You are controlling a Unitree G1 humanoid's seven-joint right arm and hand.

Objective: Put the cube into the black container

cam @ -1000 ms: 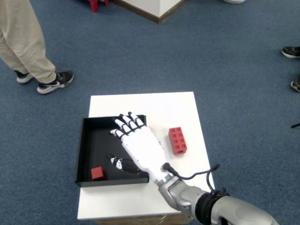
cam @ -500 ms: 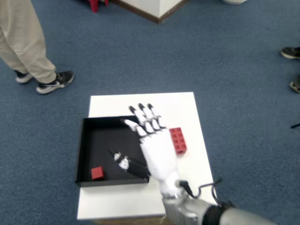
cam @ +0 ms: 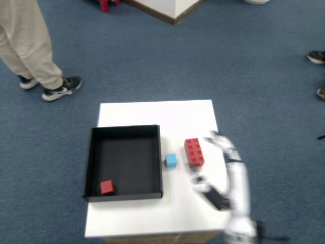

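A small red cube [cam: 106, 187] lies in the near left corner of the black container [cam: 125, 129]. A small blue cube [cam: 171, 160] rests on the white table [cam: 152, 112] just right of the container. My right hand [cam: 227, 173], white and blurred by motion, hovers over the table's right edge with its fingers spread and nothing in it. It is apart from both cubes, to the right of a red studded brick [cam: 194, 151].
A person's legs and sneakers [cam: 61, 87] stand on the blue carpet at the far left. Other shoes [cam: 315, 56] show at the right edge. A white-and-wood furniture corner [cam: 172, 10] is at the top.
My right hand swept from over the container to the table's right edge, uncovering the blue cube. The red cube stayed in the container.
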